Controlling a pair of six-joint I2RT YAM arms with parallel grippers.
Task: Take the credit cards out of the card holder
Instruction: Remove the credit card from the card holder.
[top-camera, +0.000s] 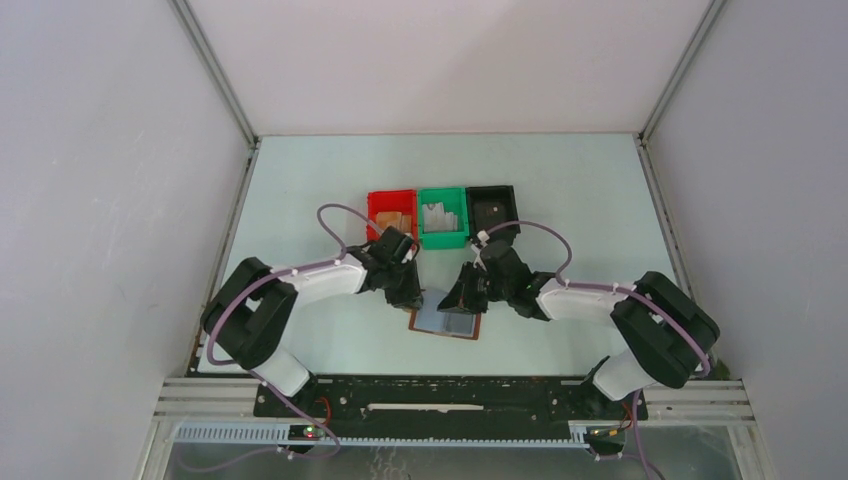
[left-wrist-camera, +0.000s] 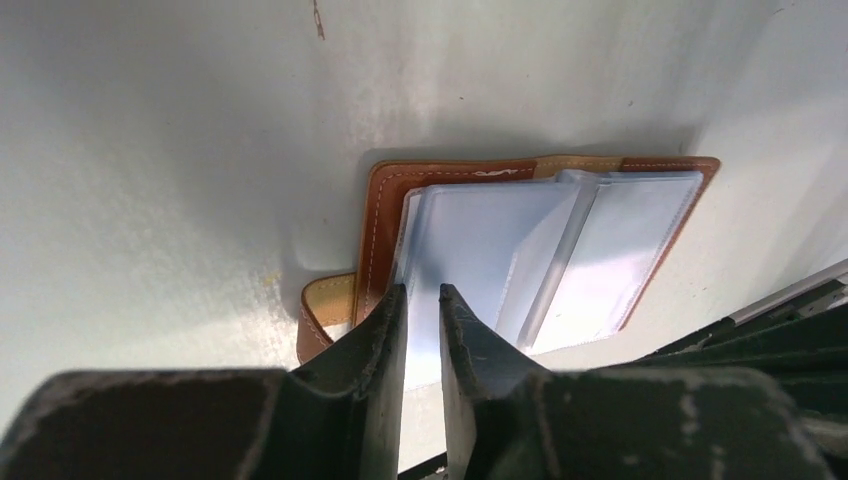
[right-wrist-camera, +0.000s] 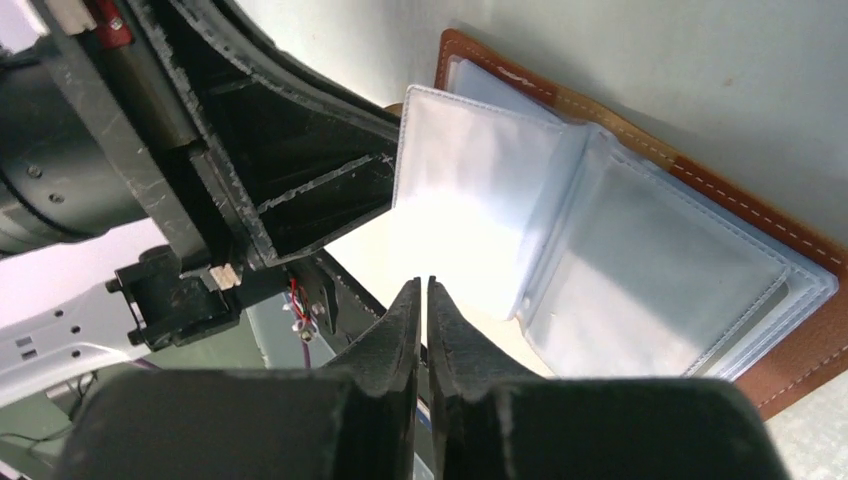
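Note:
The card holder lies open on the table between both grippers, brown leather outside with light blue-grey clear sleeves inside. My left gripper sits at the holder's left panel. Its jaws are nearly together on one sleeve page, which is lifted off the panel. A brown side tab pokes out beside that gripper. My right gripper hovers at the near edge of the lifted page. Only a thin slit shows between its jaws, with nothing in it. No credit cards show; they are hidden.
A red bin with tan blocks, a green bin and a black bin stand in a row just behind the grippers. The black base rail runs along the table's near edge. White walls close in both sides.

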